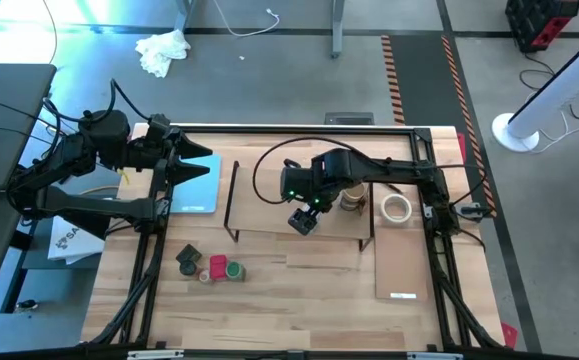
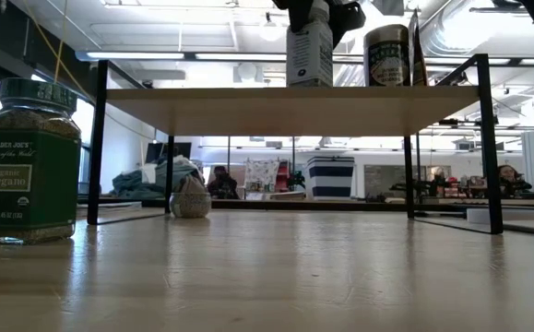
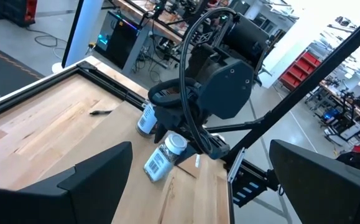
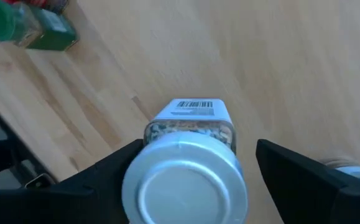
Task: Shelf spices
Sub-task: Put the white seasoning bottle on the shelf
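The shelf (image 1: pixel 269 215) (image 2: pixel 294 109) is a pale plank on black wire end frames in the middle of the table. My right gripper (image 1: pixel 304 222) is over it, pointing down, open around a white-lidded spice jar (image 4: pixel 189 124) (image 2: pixel 309 55) (image 3: pixel 161 162) that stands upright on the plank. A second tin (image 1: pixel 351 200) (image 2: pixel 386 55) stands on the plank beside it. Three more jars (image 1: pixel 214 266) sit on the table in front of the shelf, among them a green-topped oregano jar (image 2: pixel 27 161). My left gripper (image 1: pixel 191 165) waits open over the light-blue pad. My right gripper comes at the white-lidded jar from above, its fingers along the jar's sides. One finger (image 4: pixel 114 174) lies close against the lid's edge (image 4: pixel 133 180); I cannot tell whether it touches. A strip of wood shows between the other finger (image 4: pixel 291 174) and the jar. The jar's base rests on the plank.
A white tape ring (image 1: pixel 397 208) and a loose thin board (image 1: pixel 404 262) lie to the right of the shelf. The light-blue pad (image 1: pixel 201 190) lies to its left. A small round thing (image 2: pixel 190 198) sits on the table under the shelf. Bare table runs along the near edge.
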Controlling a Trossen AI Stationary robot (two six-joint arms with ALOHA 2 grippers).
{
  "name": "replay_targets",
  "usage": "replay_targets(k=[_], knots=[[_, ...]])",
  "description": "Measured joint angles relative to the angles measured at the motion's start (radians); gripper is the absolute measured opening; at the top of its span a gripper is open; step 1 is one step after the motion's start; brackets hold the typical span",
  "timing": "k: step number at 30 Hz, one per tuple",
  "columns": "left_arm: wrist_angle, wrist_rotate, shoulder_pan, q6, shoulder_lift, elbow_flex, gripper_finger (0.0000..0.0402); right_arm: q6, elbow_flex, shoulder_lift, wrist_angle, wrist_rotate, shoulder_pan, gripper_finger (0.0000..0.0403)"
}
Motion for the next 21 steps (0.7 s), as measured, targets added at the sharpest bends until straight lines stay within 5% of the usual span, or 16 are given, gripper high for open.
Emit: replay_targets(k=[21], knots=[[-0.007,0.0,0.0,0.001,0.0,0.0,0.0376,-0.096,0.0,0.0,0.0,0.19,-0.037,0.0248]])
